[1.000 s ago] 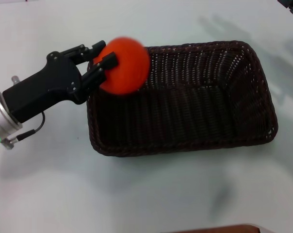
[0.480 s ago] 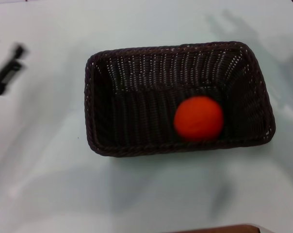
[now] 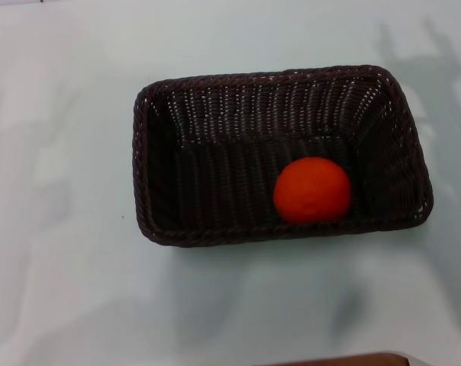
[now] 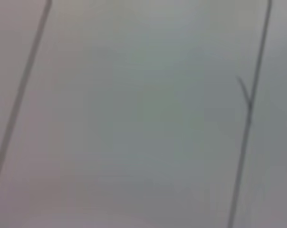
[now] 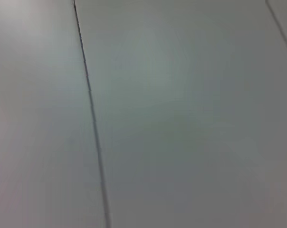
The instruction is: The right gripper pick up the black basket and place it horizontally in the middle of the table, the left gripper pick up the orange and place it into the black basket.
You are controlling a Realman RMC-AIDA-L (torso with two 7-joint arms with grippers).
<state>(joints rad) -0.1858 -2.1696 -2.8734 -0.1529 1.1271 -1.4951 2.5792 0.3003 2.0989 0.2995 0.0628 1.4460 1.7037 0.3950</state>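
The black basket [image 3: 215,99] lies lengthwise across the middle of the white table [image 3: 62,290] in the head view. The orange [image 3: 312,190] rests inside it, on the basket floor near the right end and close to the near wall. Neither gripper shows in any view. The left wrist view and the right wrist view show only a pale flat surface with thin dark lines.
A brown strip [image 3: 345,360] shows at the table's near edge. Faint shadows fall on the table at the far right [image 3: 436,53].
The left gripper let go of the orange over the basket's left end and pulled away to the left, out of view. The orange rolled to the right end and settled.
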